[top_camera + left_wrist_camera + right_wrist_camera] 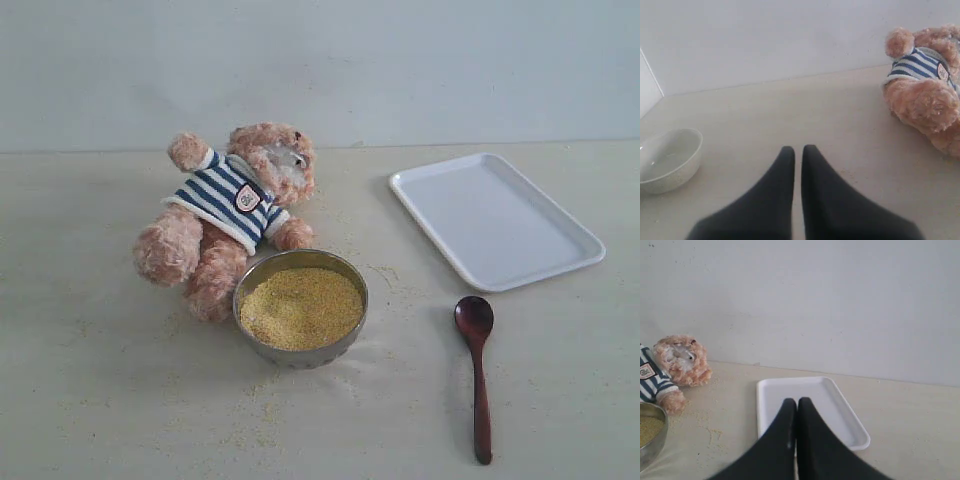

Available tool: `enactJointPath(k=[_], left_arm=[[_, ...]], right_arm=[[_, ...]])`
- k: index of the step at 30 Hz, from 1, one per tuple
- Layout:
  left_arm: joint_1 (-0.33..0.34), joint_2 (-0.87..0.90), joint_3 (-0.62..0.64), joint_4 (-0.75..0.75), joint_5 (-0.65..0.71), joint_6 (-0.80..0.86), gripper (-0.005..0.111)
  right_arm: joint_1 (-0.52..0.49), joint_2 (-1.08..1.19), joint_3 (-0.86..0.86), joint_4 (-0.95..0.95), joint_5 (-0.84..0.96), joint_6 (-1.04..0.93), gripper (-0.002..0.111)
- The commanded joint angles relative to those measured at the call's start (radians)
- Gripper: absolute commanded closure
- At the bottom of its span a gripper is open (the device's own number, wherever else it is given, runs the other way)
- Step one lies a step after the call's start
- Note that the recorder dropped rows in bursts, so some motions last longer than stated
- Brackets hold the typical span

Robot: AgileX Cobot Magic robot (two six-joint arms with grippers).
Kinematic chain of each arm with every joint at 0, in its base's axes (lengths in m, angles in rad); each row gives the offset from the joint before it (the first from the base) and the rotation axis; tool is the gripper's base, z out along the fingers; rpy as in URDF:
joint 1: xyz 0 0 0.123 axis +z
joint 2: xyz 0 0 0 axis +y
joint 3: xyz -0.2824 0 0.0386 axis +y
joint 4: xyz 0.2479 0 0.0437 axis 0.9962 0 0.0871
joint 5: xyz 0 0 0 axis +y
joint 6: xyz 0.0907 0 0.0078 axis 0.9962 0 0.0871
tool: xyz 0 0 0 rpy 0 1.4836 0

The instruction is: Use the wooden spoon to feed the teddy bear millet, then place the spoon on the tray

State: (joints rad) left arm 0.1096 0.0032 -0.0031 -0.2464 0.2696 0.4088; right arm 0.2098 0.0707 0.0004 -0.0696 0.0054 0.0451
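Exterior view: spoon (476, 370) lies on the table (100, 400), right of the millet (301, 306). Left tool (798, 148) and right tool (796, 401) are clenched, empty.

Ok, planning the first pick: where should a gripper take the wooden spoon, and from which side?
Probably mid-handle on the wooden spoon, from straight above, jaws closing across its thin width. It lies flat on the table, oval bowl toward the tray, so gripping there leaves that end free to scoop. The right gripper works that side.

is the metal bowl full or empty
Full. In the exterior view golden millet fills the metal bowl almost to its rim, and none of the bowl's bottom shows.
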Motion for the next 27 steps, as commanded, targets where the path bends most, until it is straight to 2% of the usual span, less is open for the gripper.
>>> enactJointPath(k=[1,4,7,11,16,22,24,27], left_arm=[[-0.003,-0.003,0.003,0.004,-0.01,0.003,0.102],[-0.003,-0.003,0.003,0.023,-0.015,0.028,0.102],[-0.003,-0.003,0.003,0.007,-0.094,0.034,0.102],[-0.003,-0.003,0.003,-0.263,-0.185,-0.124,0.102],[-0.003,-0.003,0.003,-0.418,-0.237,-0.179,0.102],[-0.003,-0.003,0.003,-0.627,-0.177,-0.409,0.102],[-0.003,-0.003,0.003,-0.69,-0.156,-0.427,0.102],[-0.003,-0.003,0.003,-0.891,-0.127,-0.45,0.102]], right_arm=[[-0.001,-0.003,0.0,-0.005,-0.005,0.0,0.108],[-0.001,-0.003,0.0,-0.005,-0.005,0.0,0.108],[-0.001,-0.003,0.0,-0.005,-0.005,0.0,0.108],[-0.001,-0.003,0.0,-0.005,-0.005,0.0,0.108],[-0.001,-0.003,0.0,-0.005,-0.005,0.0,0.108],[-0.001,-0.003,0.0,-0.005,-0.005,0.0,0.108],[-0.001,-0.003,0.0,-0.005,-0.005,0.0,0.108],[-0.001,-0.003,0.0,-0.005,-0.005,0.0,0.108]])
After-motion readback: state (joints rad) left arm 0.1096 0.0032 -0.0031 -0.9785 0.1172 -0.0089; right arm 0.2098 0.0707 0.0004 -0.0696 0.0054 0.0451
